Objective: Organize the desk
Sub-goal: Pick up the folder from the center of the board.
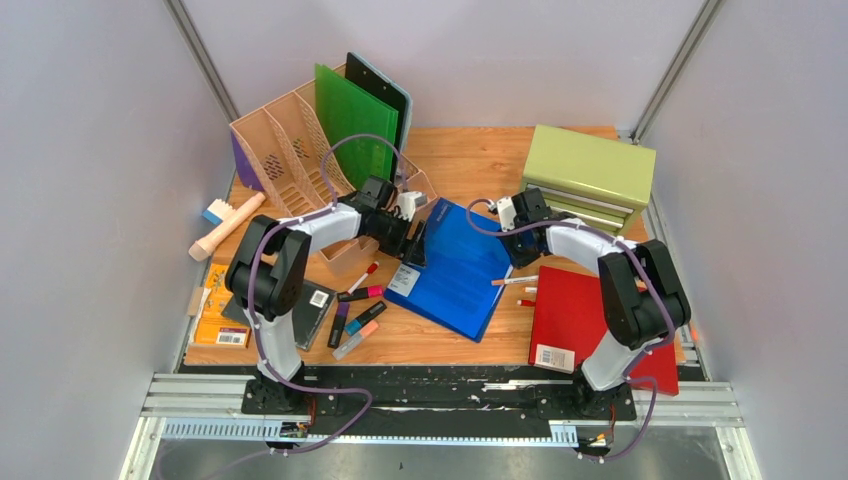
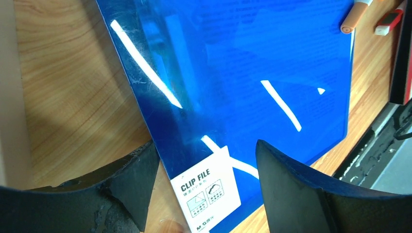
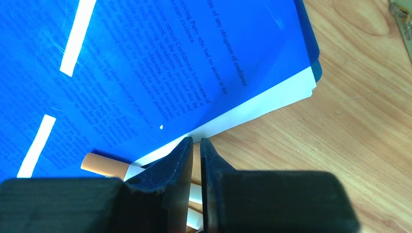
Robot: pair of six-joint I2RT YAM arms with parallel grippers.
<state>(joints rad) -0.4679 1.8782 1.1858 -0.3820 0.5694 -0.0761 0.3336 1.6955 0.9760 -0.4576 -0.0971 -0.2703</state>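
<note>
Your light orange-brown wood-grain counter (image 1: 470,150) fills the overhead view beneath both arms. A tan slotted file rack (image 1: 285,140) and an olive-green drawer cabinet (image 1: 590,165) crowd its back. A blue translucent clip file (image 1: 455,265) lies at centre, with a red folder (image 1: 580,310) near its right side. Your left end effector (image 2: 205,145) is spread wide over the file's white label and grips nothing. Your right end effector (image 3: 196,141) is all but closed and empty, at the file's white paper edge. Its wrist view shows printed text through the cover most clearly. An orange-capped marker (image 3: 104,165) is partly hidden behind its fingers.
</note>
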